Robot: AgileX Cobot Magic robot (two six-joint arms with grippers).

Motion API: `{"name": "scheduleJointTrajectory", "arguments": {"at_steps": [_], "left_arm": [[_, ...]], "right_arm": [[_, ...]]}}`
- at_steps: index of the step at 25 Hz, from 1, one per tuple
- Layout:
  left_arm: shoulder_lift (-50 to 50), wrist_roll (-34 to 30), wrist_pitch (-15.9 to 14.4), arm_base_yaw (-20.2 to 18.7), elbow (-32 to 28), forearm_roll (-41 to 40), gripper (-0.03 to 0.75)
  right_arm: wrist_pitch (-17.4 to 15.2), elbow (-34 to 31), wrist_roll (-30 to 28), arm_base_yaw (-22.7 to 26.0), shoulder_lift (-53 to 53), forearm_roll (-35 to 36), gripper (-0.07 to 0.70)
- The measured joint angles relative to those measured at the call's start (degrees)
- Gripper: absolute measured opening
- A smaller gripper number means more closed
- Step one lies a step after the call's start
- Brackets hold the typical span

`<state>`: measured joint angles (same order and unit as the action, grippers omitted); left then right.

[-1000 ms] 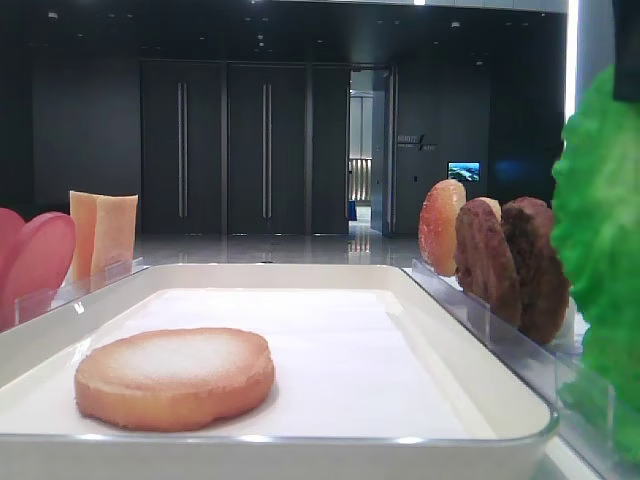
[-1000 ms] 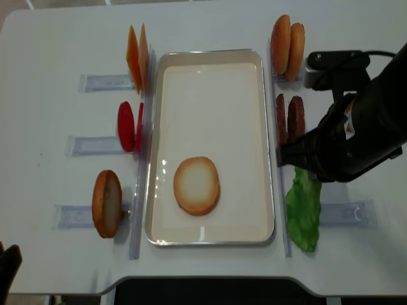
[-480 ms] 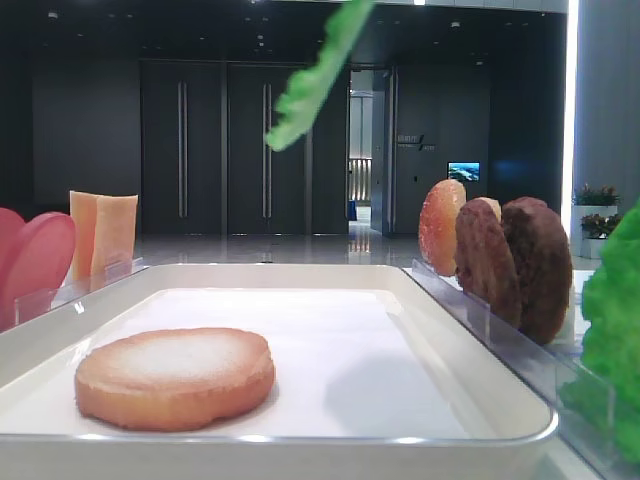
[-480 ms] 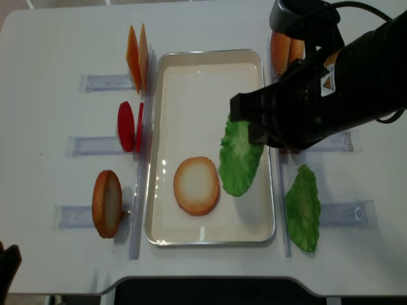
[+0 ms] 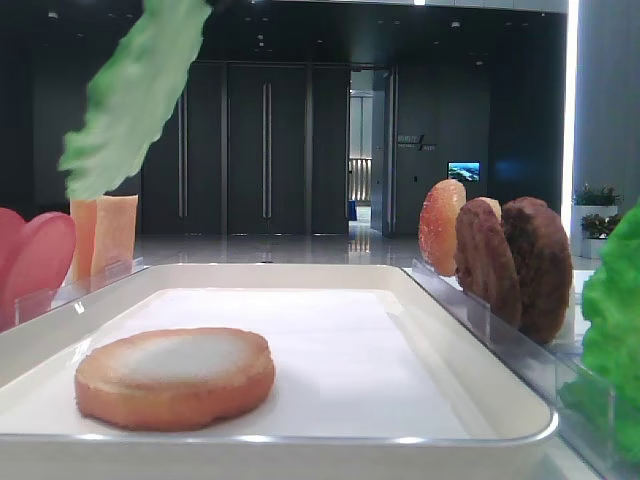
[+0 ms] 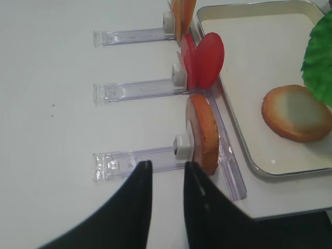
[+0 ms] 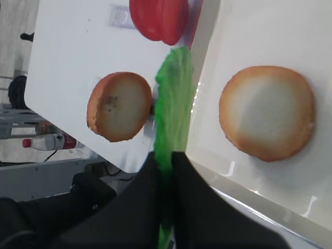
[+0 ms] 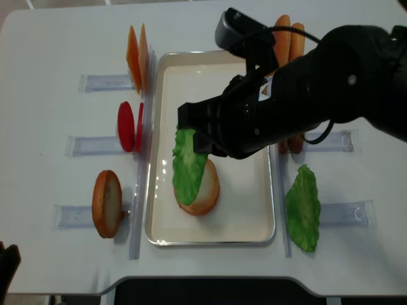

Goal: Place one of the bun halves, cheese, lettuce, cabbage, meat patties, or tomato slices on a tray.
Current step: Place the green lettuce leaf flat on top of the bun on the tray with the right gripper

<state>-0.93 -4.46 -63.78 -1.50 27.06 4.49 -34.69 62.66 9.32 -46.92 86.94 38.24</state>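
My right gripper (image 8: 194, 138) is shut on a green lettuce leaf (image 8: 189, 168), which hangs over the left part of the white tray (image 8: 210, 240). In the right wrist view the leaf (image 7: 175, 88) is pinched between the fingers (image 7: 182, 171). It dangles above the left part of a bun half (image 7: 267, 111) lying flat in the tray. From the low view the leaf (image 5: 130, 95) floats high above that bun half (image 5: 175, 375). My left gripper (image 6: 166, 166) hovers slightly open and empty near an upright bun half (image 6: 203, 129) in its clear holder.
Left of the tray stand cheese slices (image 8: 137, 51), tomato slices (image 8: 127, 126) and a bun half (image 8: 107, 203) in clear holders. On the right are two more bun halves (image 8: 289, 32), meat patties (image 5: 525, 265) and a second lettuce leaf (image 8: 303, 208).
My right gripper lifted the lettuce from the right-side holder and carried it leftward across the tray to above the bun half. The left gripper's fingers closed slightly.
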Motion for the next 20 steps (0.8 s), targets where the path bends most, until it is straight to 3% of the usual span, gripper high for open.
{"name": "scheduleJointTrajectory", "arguments": {"at_steps": [10,20], "left_arm": [[0.0,0.0,0.0,0.0,0.0,0.0,0.160],[0.0,0.0,0.0,0.0,0.0,0.0,0.160]], "right_arm": [[3.9,0.0,-20.3,-0.2,8.5,22.8,0.017],[6.5,0.0,-23.2,-0.2,12.1,25.4,0.017]]}}
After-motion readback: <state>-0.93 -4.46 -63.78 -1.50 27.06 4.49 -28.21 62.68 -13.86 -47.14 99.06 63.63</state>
